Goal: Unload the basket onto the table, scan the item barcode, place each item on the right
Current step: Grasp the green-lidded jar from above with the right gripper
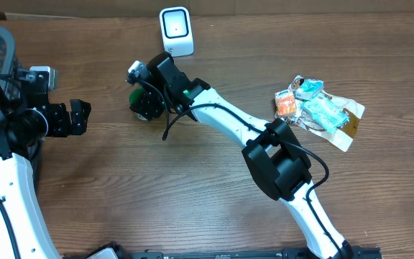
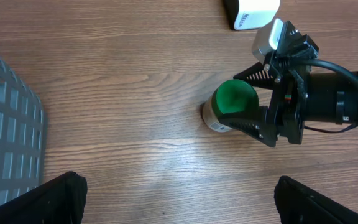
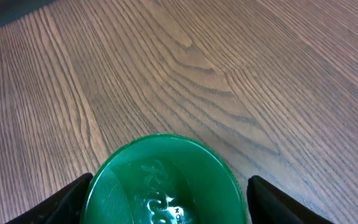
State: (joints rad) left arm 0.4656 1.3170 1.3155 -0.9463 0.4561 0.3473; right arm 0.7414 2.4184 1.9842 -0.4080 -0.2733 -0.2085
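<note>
Green-lidded jar (image 2: 232,102) rests on the bench (image 2: 135,93) between the right pincer's (image 2: 235,99) jaws; whether they grip it, I cannot tell. Left pincer (image 1: 85,117) gapes wide, well apart.

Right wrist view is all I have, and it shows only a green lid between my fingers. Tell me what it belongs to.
Observer: The green lid tops a small white container on the table; the right gripper straddles it.
Operator: Give me the scanner's position.
Observer: The white scanner stands beyond the container, toward the table's far edge, apart from it.
Operator: Report the left arm.
Observer: The left gripper hovers open, apart from the container, holding nothing.
</note>
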